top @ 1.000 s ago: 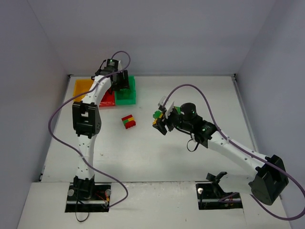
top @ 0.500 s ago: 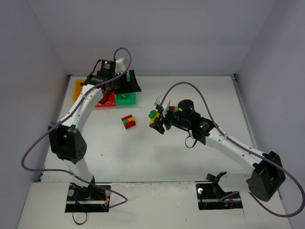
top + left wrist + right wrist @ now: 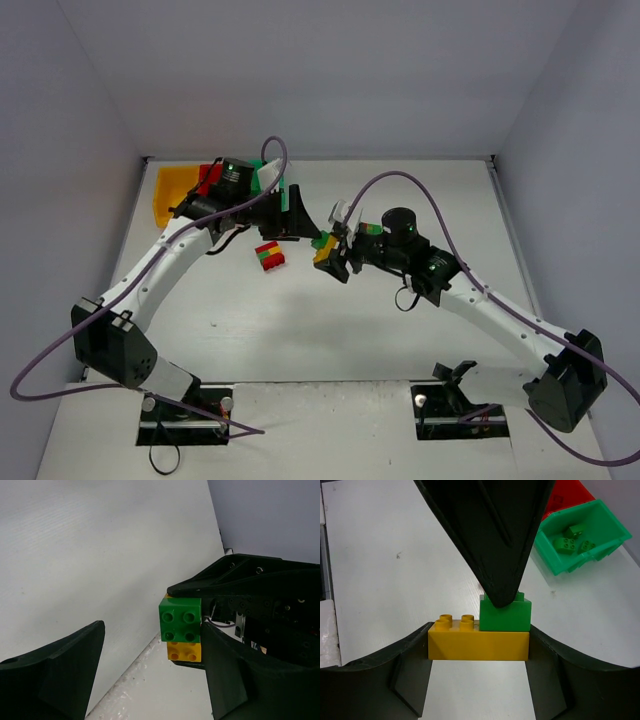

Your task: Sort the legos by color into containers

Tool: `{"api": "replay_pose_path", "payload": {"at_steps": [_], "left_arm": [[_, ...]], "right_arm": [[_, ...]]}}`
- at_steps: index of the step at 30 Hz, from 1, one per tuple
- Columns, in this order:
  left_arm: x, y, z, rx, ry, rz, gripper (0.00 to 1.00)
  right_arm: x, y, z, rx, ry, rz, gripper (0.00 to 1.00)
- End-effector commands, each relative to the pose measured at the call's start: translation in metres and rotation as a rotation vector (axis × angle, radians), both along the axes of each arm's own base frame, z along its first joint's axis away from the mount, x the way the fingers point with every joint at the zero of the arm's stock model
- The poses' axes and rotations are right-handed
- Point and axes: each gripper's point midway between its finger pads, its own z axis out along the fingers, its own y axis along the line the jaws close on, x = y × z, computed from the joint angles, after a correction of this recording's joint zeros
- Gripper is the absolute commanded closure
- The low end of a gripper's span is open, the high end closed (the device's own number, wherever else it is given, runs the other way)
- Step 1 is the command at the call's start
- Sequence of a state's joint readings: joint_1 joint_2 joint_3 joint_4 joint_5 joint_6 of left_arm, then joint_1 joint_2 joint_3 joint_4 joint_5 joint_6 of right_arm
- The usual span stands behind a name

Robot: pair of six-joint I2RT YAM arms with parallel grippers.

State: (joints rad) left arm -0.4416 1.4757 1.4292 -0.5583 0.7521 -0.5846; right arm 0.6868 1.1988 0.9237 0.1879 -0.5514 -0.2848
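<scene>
My right gripper is shut on a yellow brick with a green brick stacked on its right half, held above the table. My left gripper is open and right beside this clump; in the right wrist view one of its black fingers rests its tip on the green brick. In the left wrist view the green brick sits close to the right finger. A red, green and yellow clump lies on the table. The yellow bin, red bin and green bin stand at the back left.
The green bin holds a few green bricks. The left arm crosses in front of the bins and hides part of them. Grey walls close the table on three sides. A purple cable loops over the right arm.
My left gripper has swung from over the bins rightward to the clump in my right gripper. My right gripper has stayed in about the same spot with the clump.
</scene>
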Motion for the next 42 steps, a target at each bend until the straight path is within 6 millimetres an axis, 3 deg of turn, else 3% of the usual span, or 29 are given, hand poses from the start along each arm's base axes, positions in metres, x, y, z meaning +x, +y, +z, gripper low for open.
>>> {"api": "replay_pose_path", "payload": {"at_steps": [1,11,14,21,23,25,34,38,41,42], "left_arm": [[-0.015,-0.012,0.037,-0.109,-0.066,-0.046,0.30],[-0.021,-0.030,0.048,-0.201,-0.064,-0.080,0.30],[-0.024,-0.030,0.044,-0.198,-0.052,-0.083,0.36],[-0.028,-0.032,0.048,-0.229,-0.049,-0.104,0.75],[-0.029,-0.032,0.051,-0.236,-0.051,-0.114,0.91],[-0.027,-0.031,0.051,-0.233,-0.055,-0.113,0.98],[-0.001,0.004,0.044,-0.165,-0.051,-0.061,1.00],[0.019,0.024,0.046,-0.158,-0.062,-0.019,1.00],[0.048,0.039,0.030,-0.077,-0.086,0.052,1.00],[0.060,0.044,0.033,-0.041,-0.142,0.068,1.00]], "right_arm": [[-0.004,0.003,0.047,0.096,-0.097,0.033,1.00],[-0.014,0.005,0.052,0.114,-0.088,0.045,1.00],[-0.015,0.005,0.054,0.119,-0.089,0.040,1.00],[-0.018,0.008,0.045,0.106,-0.070,0.040,1.00],[-0.017,0.007,0.043,0.101,-0.068,0.031,1.00],[-0.015,0.004,0.036,0.088,-0.067,0.011,1.00],[-0.007,-0.019,-0.019,-0.006,-0.006,-0.112,0.99],[-0.003,-0.028,-0.035,-0.034,0.017,-0.153,1.00],[0.000,-0.028,-0.040,-0.045,0.027,-0.167,1.00],[0.001,-0.028,-0.041,-0.046,0.029,-0.169,1.00]]}}
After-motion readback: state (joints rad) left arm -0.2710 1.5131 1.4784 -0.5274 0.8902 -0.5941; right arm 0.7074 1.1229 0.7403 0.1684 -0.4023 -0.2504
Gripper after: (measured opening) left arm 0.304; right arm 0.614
